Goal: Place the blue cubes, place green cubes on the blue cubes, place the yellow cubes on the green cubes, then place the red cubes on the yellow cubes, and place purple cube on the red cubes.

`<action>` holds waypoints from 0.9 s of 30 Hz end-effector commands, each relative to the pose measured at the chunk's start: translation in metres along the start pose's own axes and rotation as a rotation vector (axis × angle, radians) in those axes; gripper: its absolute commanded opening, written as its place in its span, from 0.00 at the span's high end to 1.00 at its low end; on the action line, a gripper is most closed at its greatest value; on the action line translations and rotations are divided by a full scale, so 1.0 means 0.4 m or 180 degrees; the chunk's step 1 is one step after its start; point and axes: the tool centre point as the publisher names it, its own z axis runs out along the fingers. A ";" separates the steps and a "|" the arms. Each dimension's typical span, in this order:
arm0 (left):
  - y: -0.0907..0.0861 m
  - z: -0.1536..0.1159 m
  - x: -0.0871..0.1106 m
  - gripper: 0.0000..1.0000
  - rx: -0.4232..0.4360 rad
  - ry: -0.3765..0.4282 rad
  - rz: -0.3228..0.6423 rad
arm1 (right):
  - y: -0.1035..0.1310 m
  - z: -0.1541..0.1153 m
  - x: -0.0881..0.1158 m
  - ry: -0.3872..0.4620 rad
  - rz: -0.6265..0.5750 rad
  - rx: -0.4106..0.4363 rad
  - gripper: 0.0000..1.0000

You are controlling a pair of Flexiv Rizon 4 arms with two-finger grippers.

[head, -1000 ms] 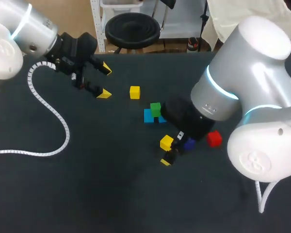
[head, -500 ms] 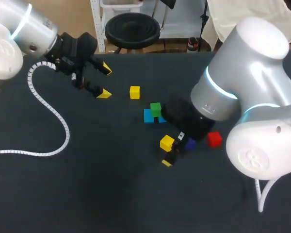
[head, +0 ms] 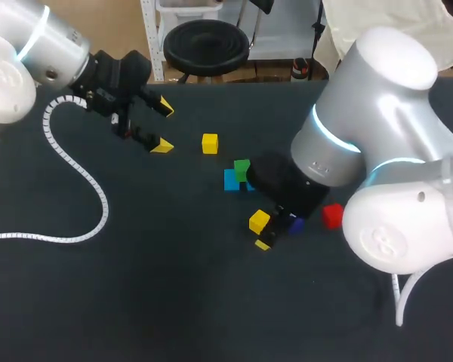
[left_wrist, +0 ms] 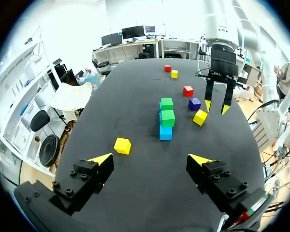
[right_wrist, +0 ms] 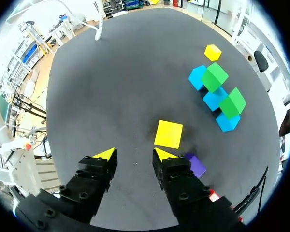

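Step in hand — yellow tier, by my judgement.
Right gripper (right_wrist: 134, 154): fingers apart, empty.
Yellow cube (right_wrist: 168, 134): near the green cubes (right_wrist: 214, 76) seated on blue cubes (right_wrist: 198, 77); just ahead of one fingertip, not between.
Next, likely — shift to straddle it, close, lift.
Left gripper (left_wrist: 150, 158): fingers apart, empty, well apart from the green cubes.

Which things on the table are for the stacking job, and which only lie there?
For the job:
- blue cubes
- green cubes
- yellow cubes
- red cubes
- purple cube

Only lying there:
- white coiled cable
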 end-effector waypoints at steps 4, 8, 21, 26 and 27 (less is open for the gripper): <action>0.003 -0.001 0.001 0.00 0.0007 0.0002 0.0003 | 0.000 -0.016 0.002 0.0027 -0.0007 0.0036 0.00; 0.003 -0.001 0.001 0.00 0.0007 0.0002 0.0003 | -0.013 -0.020 -0.007 0.0054 -0.0066 0.0033 0.00; 0.003 -0.001 0.001 0.00 0.0007 0.0002 0.0003 | -0.067 0.016 -0.018 0.0060 -0.0179 -0.0071 0.00; 0.003 -0.001 0.001 0.00 0.0007 0.0002 0.0003 | -0.075 0.022 -0.031 0.0107 -0.0222 -0.0081 0.00; 0.003 -0.001 0.001 0.00 0.0007 0.0002 0.0003 | -0.076 0.023 -0.032 0.0114 -0.0225 -0.0082 0.00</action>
